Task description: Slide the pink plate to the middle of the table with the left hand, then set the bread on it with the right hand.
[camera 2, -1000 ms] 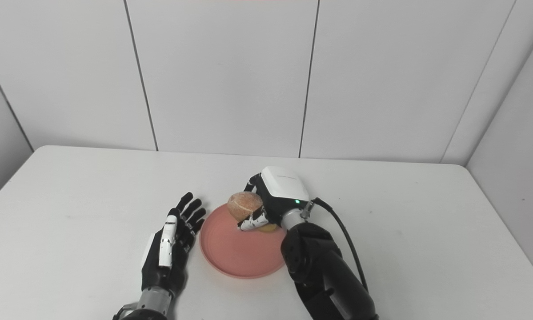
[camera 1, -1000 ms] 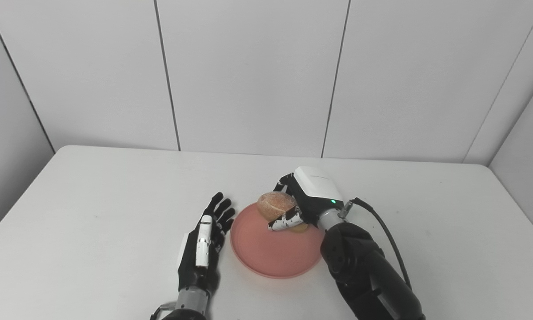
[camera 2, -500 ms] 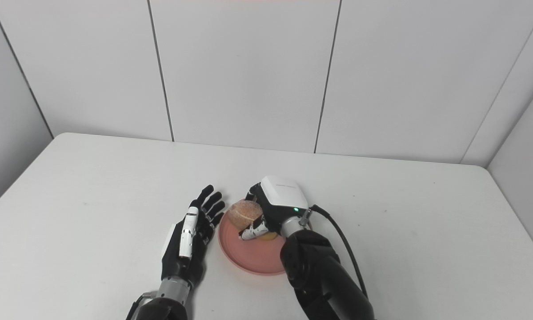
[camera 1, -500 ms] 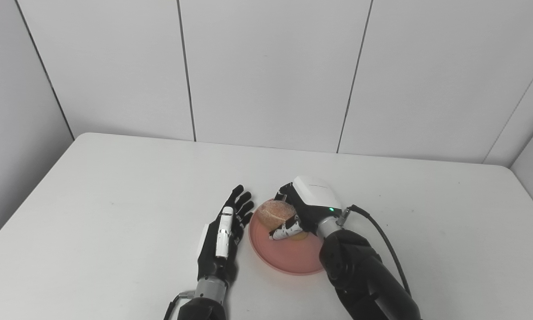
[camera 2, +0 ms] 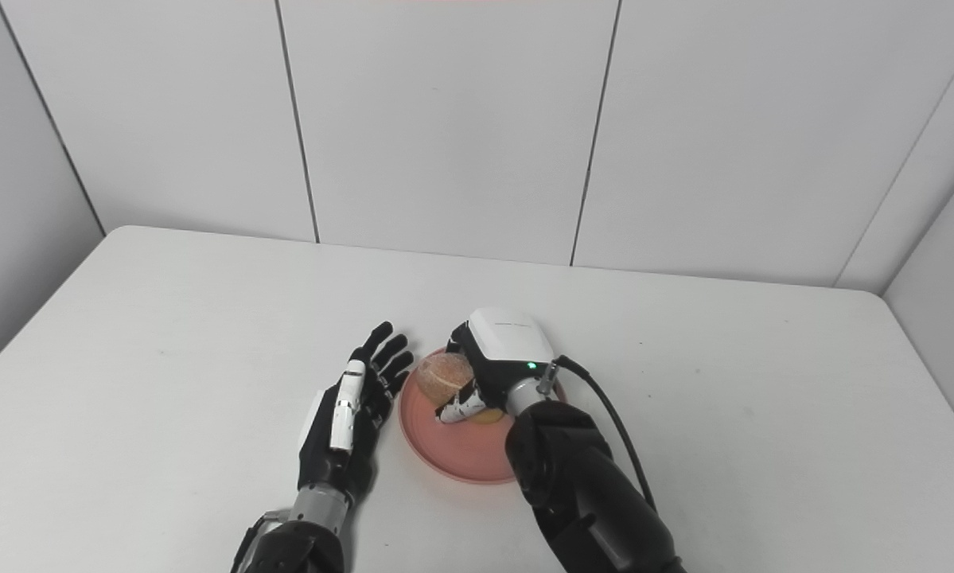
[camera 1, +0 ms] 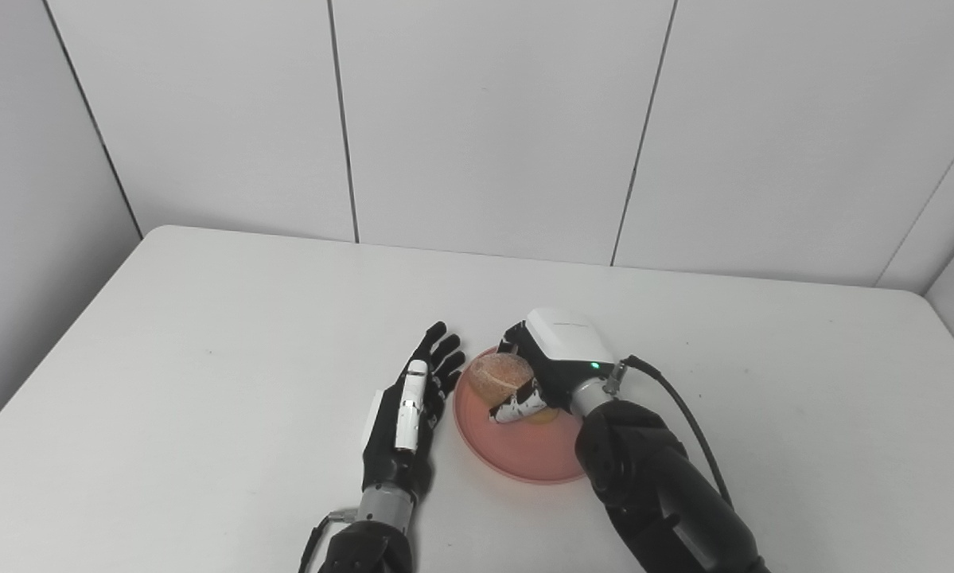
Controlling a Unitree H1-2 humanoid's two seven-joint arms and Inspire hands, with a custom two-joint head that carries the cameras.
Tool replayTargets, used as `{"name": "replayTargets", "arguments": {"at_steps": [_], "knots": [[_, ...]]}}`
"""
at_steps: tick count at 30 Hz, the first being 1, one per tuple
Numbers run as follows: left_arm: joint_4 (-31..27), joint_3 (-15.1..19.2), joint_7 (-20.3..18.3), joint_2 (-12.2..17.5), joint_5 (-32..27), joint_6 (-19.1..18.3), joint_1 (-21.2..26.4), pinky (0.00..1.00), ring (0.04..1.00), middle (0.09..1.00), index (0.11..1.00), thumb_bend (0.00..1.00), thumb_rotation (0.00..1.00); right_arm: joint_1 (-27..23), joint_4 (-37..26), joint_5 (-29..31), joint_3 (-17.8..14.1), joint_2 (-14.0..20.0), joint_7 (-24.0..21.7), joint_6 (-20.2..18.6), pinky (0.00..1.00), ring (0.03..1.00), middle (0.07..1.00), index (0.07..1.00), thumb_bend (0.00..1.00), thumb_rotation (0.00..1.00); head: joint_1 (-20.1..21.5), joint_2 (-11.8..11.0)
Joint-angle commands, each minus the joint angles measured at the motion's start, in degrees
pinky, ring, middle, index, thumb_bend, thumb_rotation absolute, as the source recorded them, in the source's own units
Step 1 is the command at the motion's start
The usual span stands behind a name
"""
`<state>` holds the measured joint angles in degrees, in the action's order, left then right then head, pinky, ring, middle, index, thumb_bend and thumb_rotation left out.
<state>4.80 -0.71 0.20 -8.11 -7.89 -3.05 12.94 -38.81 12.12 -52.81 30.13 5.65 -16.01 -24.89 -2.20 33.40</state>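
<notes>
the whole view has shifted since a second ago, so the camera has moved: the worktop (camera 1: 206, 334) now sits further right and higher in the picture, with more of the left wall panel showing. against the plate (camera 1: 516, 458) the right hand (camera 1: 552, 362) and the bread (camera 1: 499, 376) look lower than they did, the bread now over the far left part of the plate rather than above its far rim. the left hand (camera 1: 409, 414) lies as before, flat-sided on the worktop just left of the plate, fingers (camera 1: 443, 350) straight and a little spread, holding nothing; its fingertips reach beside the plate's far left rim, and whether they touch it cannot be told. the right hand is closed around the bread, fingers curled over the far side and the thumb (camera 1: 516, 411) under the near side, with its white back turned upward and a small green light lit near the wrist. the bread is a round brown bun with a pale dusted top, held in that hand; whether its underside already rests on the plate cannot be told. a yellowish bit shows just beneath the thumb, against the plate. the pink plate sits near the middle of the worktop, its near right edge hidden by the black right forearm (camera 1: 652, 493). a black cable (camera 1: 683, 410) loops from the right wrist back along the arm.
</notes>
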Motion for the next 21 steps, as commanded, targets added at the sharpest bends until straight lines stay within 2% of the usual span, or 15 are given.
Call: {"name": "replayTargets", "arguments": {"at_steps": [1,2,3,5,8,13,14,15,19,21], "knots": [[0.41,-0.19,0.51,-0.72,0.22,-1.32,-0.27,0.9,0.887,0.897,0.88,0.41,1.0,-0.95,-1.1,-1.38,0.56,0.61,-2.08,-1.42,0.26,0.36,0.461,0.493,0.5,0.15,0.06,-0.01],[0.48,-0.15,0.44,-0.71,0.21,-1.25,-0.25,0.9,0.888,0.898,0.88,0.41,1.0,-0.98,-1.31,-1.71,0.63,0.68,-2.58,-1.58,0.28,0.386,0.492,0.494,0.51,0.15,0.06,-0.01],[0.66,-0.12,0.39,-0.67,0.25,-1.05,-0.22,0.9,0.888,0.898,0.88,0.41,1.0,-1.11,-1.55,-2.41,0.62,0.75,-3.79,-1.78,0.31,0.418,0.527,0.578,0.58,0.24,0.18,-0.09],[0.9,-0.06,0.31,-0.62,0.21,-0.8,-0.17,0.9,0.889,0.899,0.88,0.41,1.0,-1.3,-1.9,-3.25,0.52,0.87,-5.61,-1.95,0.32,0.433,0.542,0.634,0.65,0.31,0.26,-0.11],[0.97,0.08,0.35,-0.66,0.07,-0.82,-0.14,0.9,0.89,0.899,0.878,0.41,1.0,-1.66,-2.48,-3.9,0.27,1.21,-7.66,-1.92,0.35,0.458,0.561,0.663,0.76,0.42,0.28,-0.17],[0.19,0.24,0.34,-0.79,-0.36,-1.81,-0.29,0.9,0.897,0.903,0.881,0.41,1.0,-2.38,-4.93,-5.27,-1.22,1.7,-12.17,-1.98,0.32,0.442,0.564,0.724,0.84,0.51,0.48,-0.08],[0.01,0.23,0.33,-0.79,-0.35,-1.95,-0.34,0.9,0.9,0.903,0.883,0.41,1.0,-2.52,-5.4,-5.44,-1.52,1.81,-13.0,-1.98,0.38,0.515,0.622,0.737,0.88,0.54,0.48,-0.08],[-0.03,0.24,0.26,-0.75,-0.39,-1.94,-0.34,0.89,0.9,0.902,0.882,0.4,1.0,-2.67,-5.96,-5.64,-2.03,1.82,-13.99,-1.98,0.4,0.54,0.651,0.756,0.91,0.56,0.5,-0.07],[0.2,0.19,-0.34,-0.46,-0.67,-1.49,-0.3,0.9,0.905,0.908,0.887,0.4,1.0,-2.8,-7.79,-6.51,-3.44,1.78,-16.37,-1.98,0.42,0.58,0.694,0.804,0.95,0.61,0.62,-0.15],[0.17,0.25,-0.46,-0.45,-0.78,-1.53,-0.32,0.89,0.901,0.905,0.885,0.4,1.0,-2.79,-8.79,-6.61,-3.67,1.94,-16.84,-1.93,0.48,0.639,0.732,0.813,0.98,0.64,0.62,-0.15]]}}
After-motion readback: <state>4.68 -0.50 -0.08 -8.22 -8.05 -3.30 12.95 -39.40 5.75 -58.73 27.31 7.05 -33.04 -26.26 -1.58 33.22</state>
